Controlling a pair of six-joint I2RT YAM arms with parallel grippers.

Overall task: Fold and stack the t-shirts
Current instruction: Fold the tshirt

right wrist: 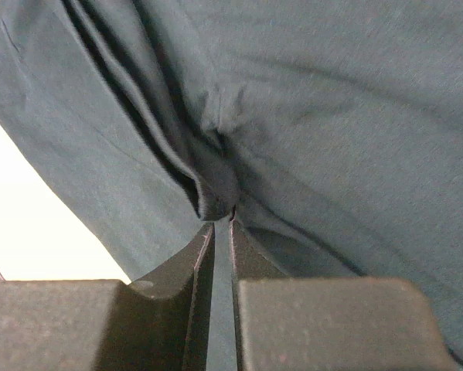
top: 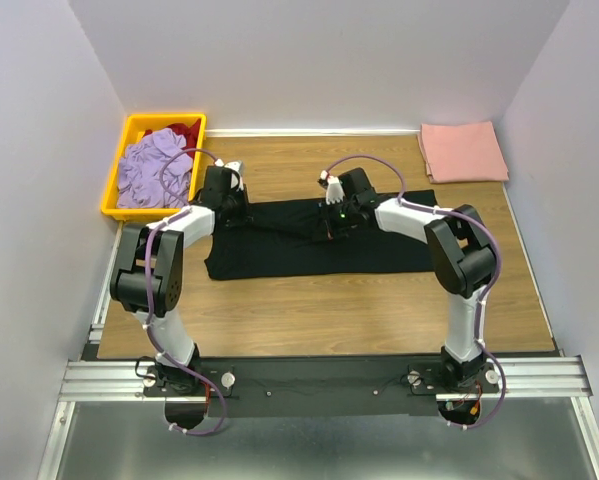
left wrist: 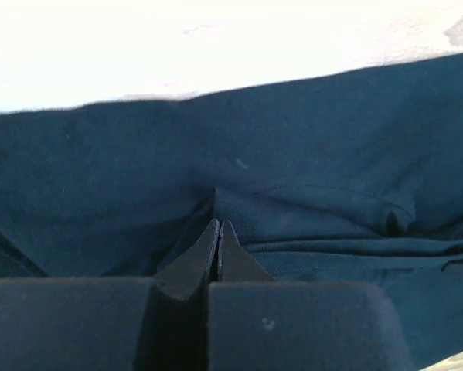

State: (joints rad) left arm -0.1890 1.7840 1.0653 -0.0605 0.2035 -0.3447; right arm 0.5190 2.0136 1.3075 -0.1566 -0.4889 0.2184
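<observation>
- While the left end effector (left wrist: 218, 226) has its fingertips pressed together on a pucker of the black t-shirt (top: 309, 258), the bite looks shallow. Only a thin ridge of cloth sits at the tips, and I judge it could slide out once the arm lifts or pulls.
- Its partner, the right end effector (right wrist: 222, 224), pinches a small bunched knot of the same shirt, with creases running away from the tips. If it holds only the upper layer, the layers may part and the fold would come out lopsided.
- Seen from above, the left grip sits at the shirt's far left corner and the right grip near the middle of the cloth. Uneven pulling could skew the cloth, or drag the whole shirt across the tabletop (top: 309, 320) rather than turn it over.
- Beyond the grips, the black t-shirt lies as a wide band across the middle of the tabletop, wrinkled between the two arms.
- At the far right corner lies a folded salmon-pink t-shirt (top: 463, 151), well apart from the black one and in no container — probably the base of the stack.
- At the far left corner a yellow bin (top: 129, 213) holds a heaped lavender garment (top: 154, 170), with a red garment (top: 184, 131) behind it against the far wall. Both are loose and unfolded.
</observation>
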